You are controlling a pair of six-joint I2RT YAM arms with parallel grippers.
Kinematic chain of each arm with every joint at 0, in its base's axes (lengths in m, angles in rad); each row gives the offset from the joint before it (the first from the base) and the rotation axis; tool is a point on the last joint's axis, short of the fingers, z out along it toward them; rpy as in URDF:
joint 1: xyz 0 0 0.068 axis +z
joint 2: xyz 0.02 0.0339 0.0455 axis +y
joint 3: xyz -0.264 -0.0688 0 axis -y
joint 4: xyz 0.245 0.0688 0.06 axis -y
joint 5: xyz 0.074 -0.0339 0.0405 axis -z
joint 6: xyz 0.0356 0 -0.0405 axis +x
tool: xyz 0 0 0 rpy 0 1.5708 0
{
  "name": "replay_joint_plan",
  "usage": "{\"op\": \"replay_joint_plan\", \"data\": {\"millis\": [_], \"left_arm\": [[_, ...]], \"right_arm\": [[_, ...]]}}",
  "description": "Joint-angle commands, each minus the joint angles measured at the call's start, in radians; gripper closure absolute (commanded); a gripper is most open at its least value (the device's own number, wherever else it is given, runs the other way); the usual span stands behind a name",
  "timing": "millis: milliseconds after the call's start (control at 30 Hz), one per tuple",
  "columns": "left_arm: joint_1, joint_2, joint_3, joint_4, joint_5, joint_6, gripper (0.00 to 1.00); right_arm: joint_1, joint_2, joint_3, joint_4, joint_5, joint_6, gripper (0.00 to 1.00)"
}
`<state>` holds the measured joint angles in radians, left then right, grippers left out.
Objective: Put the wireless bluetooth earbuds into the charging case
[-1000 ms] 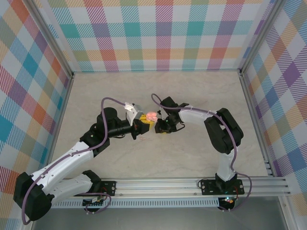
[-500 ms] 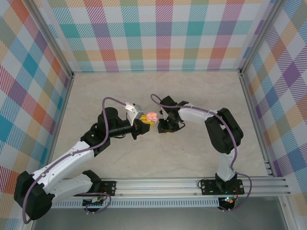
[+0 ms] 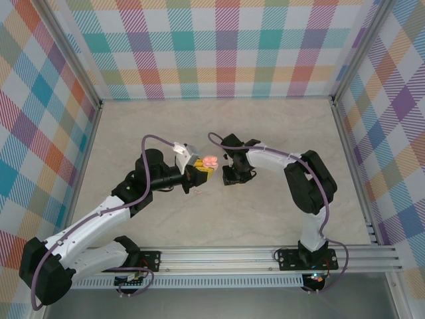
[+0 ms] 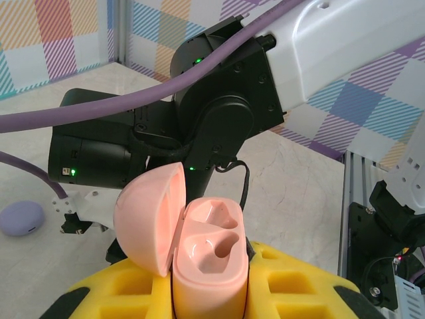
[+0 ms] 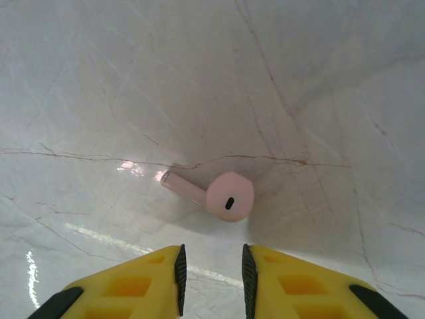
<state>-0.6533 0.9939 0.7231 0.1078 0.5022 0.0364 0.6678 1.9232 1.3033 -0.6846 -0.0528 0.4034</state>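
Note:
My left gripper (image 4: 209, 296) is shut on a pale pink charging case (image 4: 211, 256) and holds it upright above the table. The case's lid (image 4: 149, 219) is swung open to the left, and both wells inside are empty. From above, the case (image 3: 210, 161) glows pink at the tip of the left gripper (image 3: 201, 172). My right gripper (image 3: 231, 175) sits just right of it, low over the table. Its yellow fingers (image 5: 149, 279) stand open with nothing between them. One pale pink earbud (image 5: 222, 195) lies on the marble just beyond the right gripper (image 5: 211, 279), stem pointing left.
A purple rounded case (image 4: 21, 218) lies on the table at the far left of the left wrist view. The right arm's black and white wrist (image 4: 219, 113) stands close behind the pink case. Aluminium rails (image 3: 265, 256) run along the near edge, and checked walls enclose the marble table (image 3: 166, 126).
My right gripper has shifted a little to the right, away from the case, and its jaws have parted slightly. The left arm and the case have stayed still.

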Motion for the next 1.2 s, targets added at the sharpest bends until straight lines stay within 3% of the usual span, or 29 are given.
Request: {"op": "replay_joint_plan", "data": {"millis": [0,200,400,1167], "left_arm": [[-0.014,0.000,0.001,0.012,-0.010,-0.013,0.86],[-0.014,-0.004,0.000,0.005,-0.013,-0.010,0.86],[-0.013,-0.009,-0.004,0.000,-0.016,-0.007,0.86],[-0.014,-0.024,-0.009,-0.009,-0.020,-0.001,0.86]], "right_arm": [[0.007,-0.012,0.030,-0.013,-0.010,0.003,0.72],[0.006,0.021,0.064,-0.022,0.022,0.026,0.84],[0.006,0.064,0.118,-0.074,0.080,0.026,0.89],[0.007,-0.037,0.031,-0.043,0.099,0.050,0.85]]}}
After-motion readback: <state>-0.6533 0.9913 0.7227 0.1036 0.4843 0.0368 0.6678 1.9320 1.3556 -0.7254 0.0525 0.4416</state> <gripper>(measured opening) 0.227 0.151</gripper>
